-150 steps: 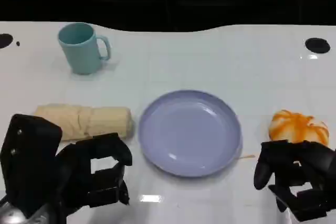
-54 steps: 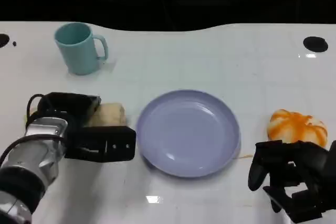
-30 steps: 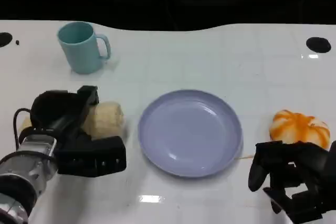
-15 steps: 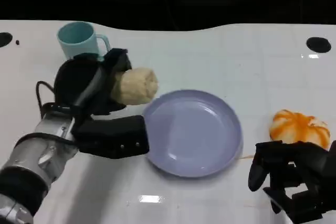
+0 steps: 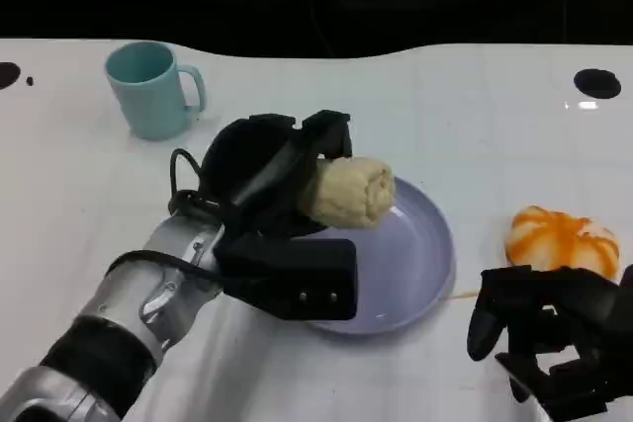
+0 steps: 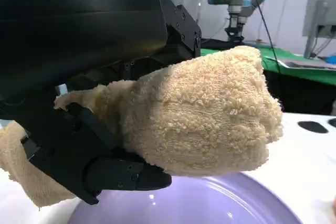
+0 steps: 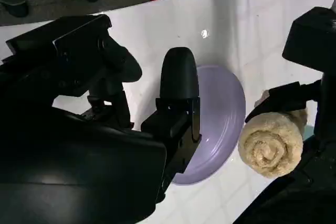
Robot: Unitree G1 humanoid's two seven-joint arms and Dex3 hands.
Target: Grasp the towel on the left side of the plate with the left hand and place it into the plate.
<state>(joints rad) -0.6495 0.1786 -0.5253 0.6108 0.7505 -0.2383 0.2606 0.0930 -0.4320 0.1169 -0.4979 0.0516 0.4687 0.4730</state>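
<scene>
Transport step — left hand [image 5: 282,195] grips the rolled beige towel [image 5: 348,193], holding it aloft over the left part of the lavender plate [image 5: 420,254]. Next move, judged: lower and release (towel not yet touching the plate). Right hand [image 5: 554,338] idles near the table edge, fingers curled in, holding nothing.
</scene>
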